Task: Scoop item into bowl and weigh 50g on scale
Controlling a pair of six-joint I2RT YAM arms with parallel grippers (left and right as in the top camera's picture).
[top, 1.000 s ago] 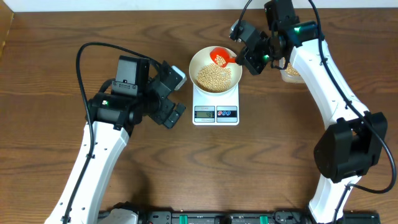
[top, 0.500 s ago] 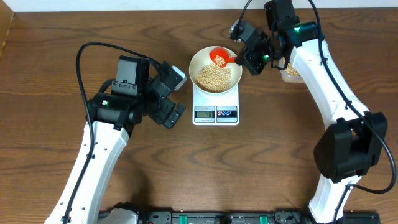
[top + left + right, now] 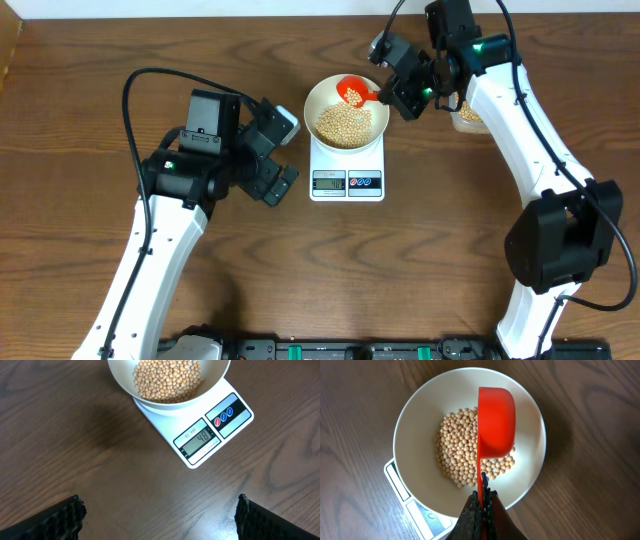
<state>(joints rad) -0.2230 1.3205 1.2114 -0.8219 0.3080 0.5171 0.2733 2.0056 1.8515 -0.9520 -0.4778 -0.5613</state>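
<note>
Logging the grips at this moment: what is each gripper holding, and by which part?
The right gripper pinches the red scoop by its handle; the left gripper is open, holding nothing.

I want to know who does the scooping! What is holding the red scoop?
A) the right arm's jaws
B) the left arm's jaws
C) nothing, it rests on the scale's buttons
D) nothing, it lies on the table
A: the right jaws are shut on the handle of the red scoop, held over the white bowl of soybeans; the left jaws stand open and empty.
</note>
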